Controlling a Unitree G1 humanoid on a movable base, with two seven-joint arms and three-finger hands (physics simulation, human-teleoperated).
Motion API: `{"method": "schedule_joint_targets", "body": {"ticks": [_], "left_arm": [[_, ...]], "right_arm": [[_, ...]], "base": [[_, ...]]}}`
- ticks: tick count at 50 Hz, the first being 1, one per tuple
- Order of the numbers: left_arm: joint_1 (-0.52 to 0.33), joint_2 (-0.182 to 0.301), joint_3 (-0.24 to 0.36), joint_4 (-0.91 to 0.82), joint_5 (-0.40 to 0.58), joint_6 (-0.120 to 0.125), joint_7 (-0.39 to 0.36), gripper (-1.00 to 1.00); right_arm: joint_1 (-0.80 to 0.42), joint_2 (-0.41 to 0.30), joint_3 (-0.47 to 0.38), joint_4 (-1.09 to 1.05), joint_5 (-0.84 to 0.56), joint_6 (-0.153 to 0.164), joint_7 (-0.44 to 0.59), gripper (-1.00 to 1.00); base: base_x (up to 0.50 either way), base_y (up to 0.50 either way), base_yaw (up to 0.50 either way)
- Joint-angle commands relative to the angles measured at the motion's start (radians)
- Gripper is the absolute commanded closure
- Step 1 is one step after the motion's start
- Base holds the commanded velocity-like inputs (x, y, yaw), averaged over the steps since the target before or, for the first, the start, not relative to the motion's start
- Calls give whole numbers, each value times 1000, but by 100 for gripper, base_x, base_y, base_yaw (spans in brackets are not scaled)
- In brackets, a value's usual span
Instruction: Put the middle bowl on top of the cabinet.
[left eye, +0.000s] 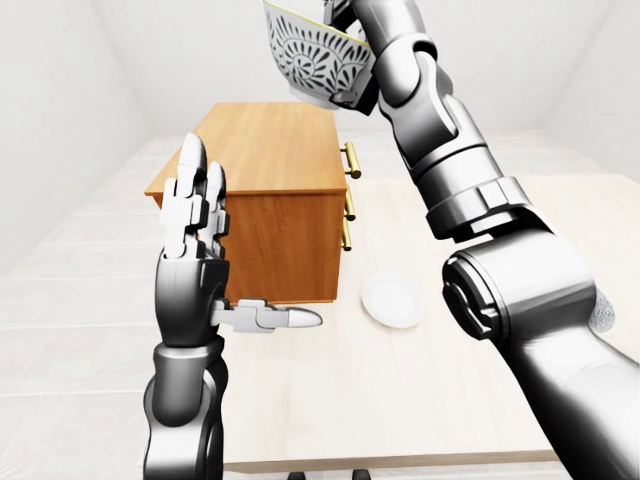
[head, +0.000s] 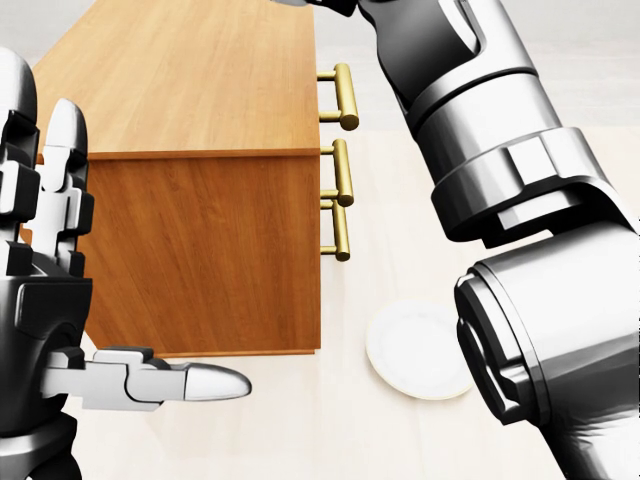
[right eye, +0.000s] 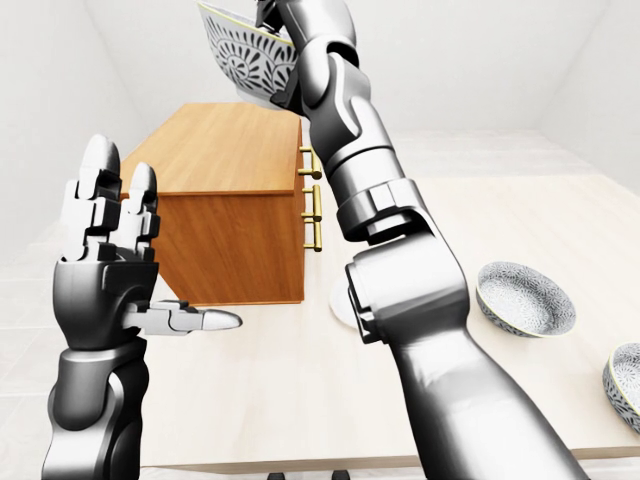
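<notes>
Fingers (left eye: 190, 190) of the grey metal left hand (left eye: 192, 270) stand upright and apart at the left of the left-eye view, with the thumb stuck out sideways to the right; the hand holds nothing. Up at the top edge of the same view, the right hand (left eye: 345, 12) pinches the white bowl with a dark patterned outside (left eye: 312, 62) at its right side, one digit over the rim and another under the wall. Most of that hand is cut off by the frame's top, so its full grip is hard to make out. The bowl is tilted, in the air above the top of the wooden cabinet with brass handles (left eye: 270, 150) and clear of it.

In the head view only a sliver of the bowl shows at the top edge; the right arm fills the right side and hides part of the round white plate (head: 415, 350), which lies on the pale wooden table (left eye: 380, 400) just beside the cabinet. At the right of the right-eye view two more patterned bowls sit on the table: one whole (right eye: 525, 298), one cut off by the frame's edge (right eye: 628, 385).
</notes>
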Motion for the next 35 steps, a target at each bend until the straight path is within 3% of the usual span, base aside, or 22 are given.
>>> {"method": "schedule_joint_targets", "body": {"ticks": [1, 35], "left_arm": [[1, -1, -1, -2, 0, 0, -1, -100], [-1, -15, 21, -21, -30, 0, -3, -100]], "right_arm": [[-34, 18, 17, 29, 11, 0, -27, 100], [-18, 94, 17, 105, -27, 0, -73, 100]], "base": [[0, 0, 0], [0, 0, 0]]}}
